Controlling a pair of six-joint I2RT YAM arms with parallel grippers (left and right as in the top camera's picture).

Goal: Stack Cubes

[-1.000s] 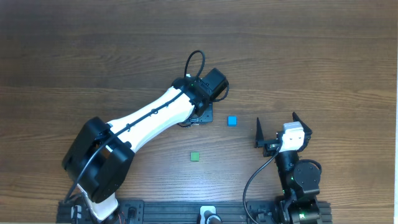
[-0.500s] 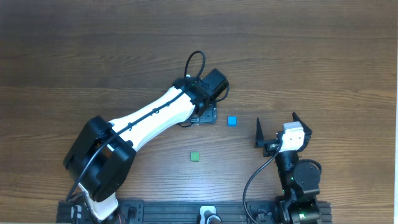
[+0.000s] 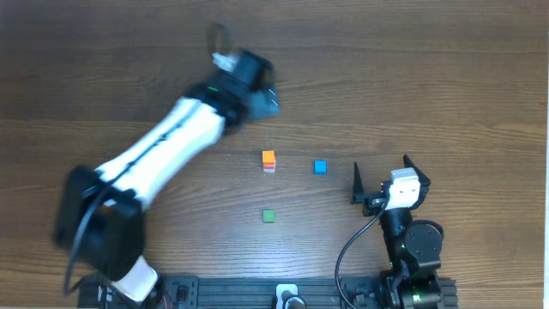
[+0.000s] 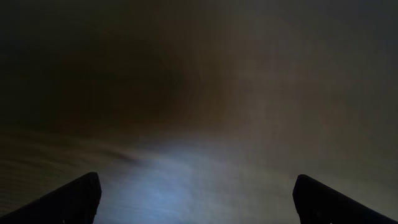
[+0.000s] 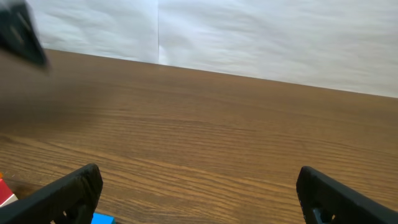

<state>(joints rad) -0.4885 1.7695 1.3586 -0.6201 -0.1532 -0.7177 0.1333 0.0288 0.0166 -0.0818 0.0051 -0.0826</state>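
An orange cube (image 3: 268,157) sits on top of a red cube (image 3: 269,168) near the table's middle, and the red cube's corner (image 5: 5,193) shows in the right wrist view. To its right lies a blue cube (image 3: 320,166) (image 5: 102,218). A green cube (image 3: 268,216) lies nearer the front. My left gripper (image 3: 262,96) (image 4: 199,202) is lifted up and away from the stack, open and holding nothing. My right gripper (image 3: 381,172) (image 5: 199,208) stands open, right of the blue cube, with nothing between its fingers.
The cubes lie on a brown wooden table (image 3: 429,77). A white wall (image 5: 261,37) rises behind its far edge. The left arm's white link (image 3: 163,154) slants across the left half. Its gripper (image 5: 22,34) shows dark in the right wrist view.
My left gripper has let go of the orange cube on the red one and swung up and to the left, uncovering the stack. The right arm has kept still.
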